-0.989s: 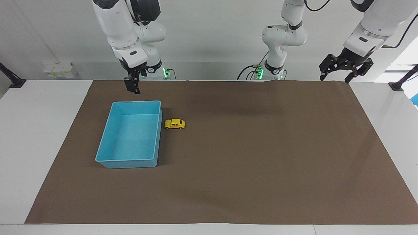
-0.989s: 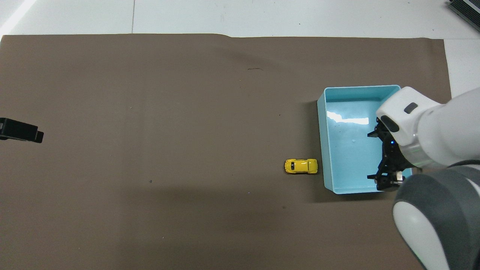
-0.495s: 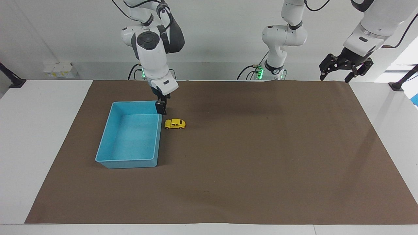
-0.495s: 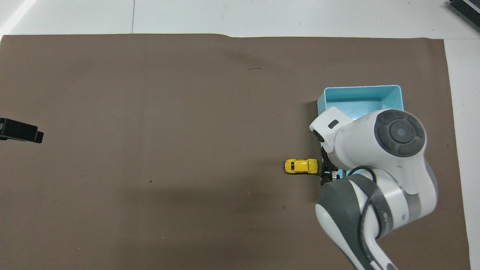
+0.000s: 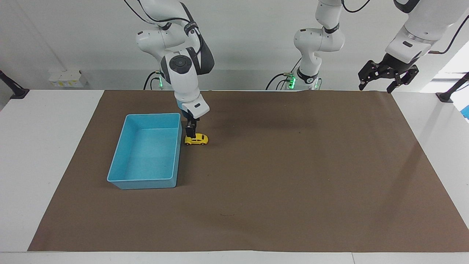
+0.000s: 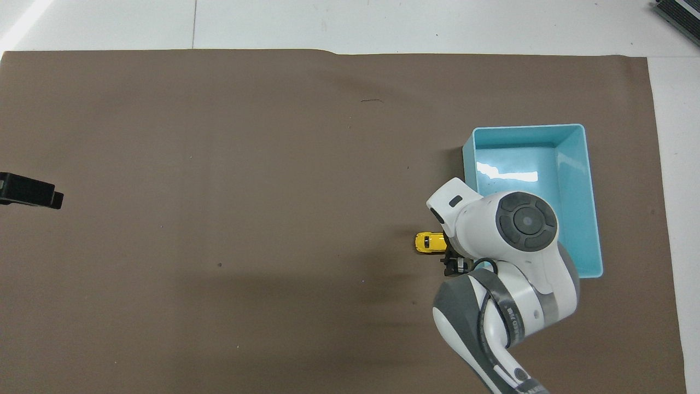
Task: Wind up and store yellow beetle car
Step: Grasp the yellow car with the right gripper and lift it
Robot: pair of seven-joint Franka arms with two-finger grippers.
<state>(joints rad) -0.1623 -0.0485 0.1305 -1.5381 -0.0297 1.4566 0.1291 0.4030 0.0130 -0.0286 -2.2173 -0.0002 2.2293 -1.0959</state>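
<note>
The yellow beetle car (image 5: 196,139) stands on its wheels on the brown mat, close beside the blue bin (image 5: 154,115), toward the bin's corner nearer the robots. My right gripper (image 5: 190,134) points straight down, open, right over the car's bin-side end; whether it touches the car I cannot tell. From above, the right arm's wrist (image 6: 492,230) covers half of the car (image 6: 427,242) and most of the gripper. My left gripper (image 5: 381,81) waits open, raised over the mat's corner at the left arm's end; only its tip (image 6: 30,191) shows in the overhead view.
The blue bin (image 6: 528,127) has nothing in it and its long wall runs right beside the car. The brown mat (image 5: 293,176) covers most of the white table. Small objects lie on the table edge at the right arm's end (image 5: 66,79).
The right arm swung from over the bin's near edge across its corner and came down over the car. The car, the bin and the left arm stayed put.
</note>
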